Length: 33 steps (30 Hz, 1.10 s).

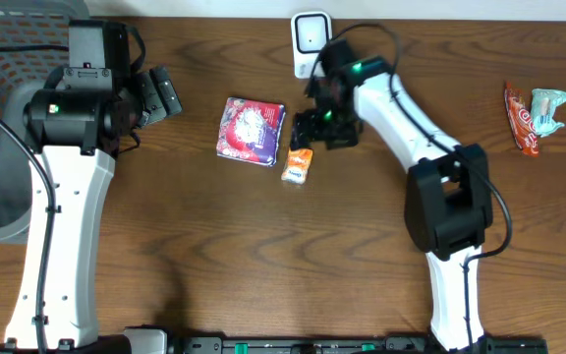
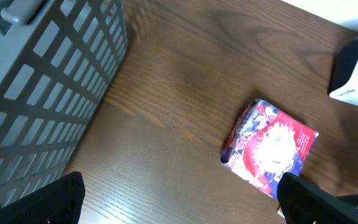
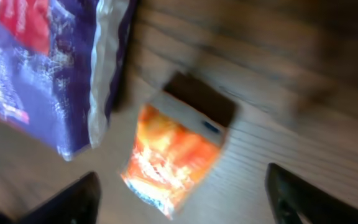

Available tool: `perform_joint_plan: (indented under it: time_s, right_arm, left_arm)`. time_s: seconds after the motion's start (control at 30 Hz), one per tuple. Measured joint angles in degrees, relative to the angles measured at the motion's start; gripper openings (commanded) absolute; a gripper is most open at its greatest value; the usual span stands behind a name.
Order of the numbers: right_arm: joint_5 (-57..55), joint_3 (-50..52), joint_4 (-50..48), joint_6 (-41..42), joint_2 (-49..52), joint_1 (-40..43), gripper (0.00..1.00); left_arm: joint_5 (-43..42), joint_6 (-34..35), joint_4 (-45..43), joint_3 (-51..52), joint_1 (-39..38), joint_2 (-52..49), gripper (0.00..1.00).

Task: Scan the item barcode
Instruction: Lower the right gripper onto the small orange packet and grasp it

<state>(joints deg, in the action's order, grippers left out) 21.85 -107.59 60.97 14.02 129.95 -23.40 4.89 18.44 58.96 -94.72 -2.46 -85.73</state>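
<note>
Orange packet (image 3: 173,158), print unreadable, lies under spread R gripper (image 3: 185,196); L gripper (image 2: 185,199) spread too.

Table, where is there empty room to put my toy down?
Biggest bare wood lies between the left arm and the right arm, nearer their bases. More lies between the right arm and the snack wrappers. It is crowded by the scanner, where the right gripper hangs over the orange packet beside the purple packet.

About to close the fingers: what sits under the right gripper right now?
A small orange packet lies on the table under the open fingers, beside the purple pouch. Its underside is hidden.
</note>
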Motion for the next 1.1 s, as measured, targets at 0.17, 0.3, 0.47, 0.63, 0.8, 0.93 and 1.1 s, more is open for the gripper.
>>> perform_joint_plan:
  time_s: [0.17, 0.3, 0.47, 0.63, 0.8, 0.93, 1.1]
  right_arm:
    - [-0.3, 2.5, -2.2, 3.9, 0.0, -2.4, 0.55]
    - [-2.5, 2.7, -1.5, 5.6, 0.0, -2.8, 0.54]
    - [-9.3, 3.3, 0.9, 9.1, 0.0, -2.7, 0.52]
    - [-16.5, 5.3, 3.8, 13.3, 0.0, -2.7, 0.51]
    - [-22.8, 6.2, 9.2, 17.0, 0.0, -2.7, 0.55]
    - [-24.3, 6.1, 12.6, 18.0, 0.0, -2.5, 0.57]
    - [-22.9, 6.0, 10.6, 17.5, -2.7, -2.4, 0.57]
  left_arm:
    - [0.0, 0.0, 0.0, 0.0, 0.0, 0.0, 0.98]
    - [0.0, 0.0, 0.0, 0.0, 0.0, 0.0, 0.98]
    - [0.0, 0.0, 0.0, 0.0, 0.0, 0.0, 0.98]
    - [0.0, 0.0, 0.0, 0.0, 0.0, 0.0, 0.98]
    - [0.0, 0.0, 0.0, 0.0, 0.0, 0.0, 0.98]
    - [0.0, 0.0, 0.0, 0.0, 0.0, 0.0, 0.98]
    - [0.0, 0.0, 0.0, 0.0, 0.0, 0.0, 0.98]
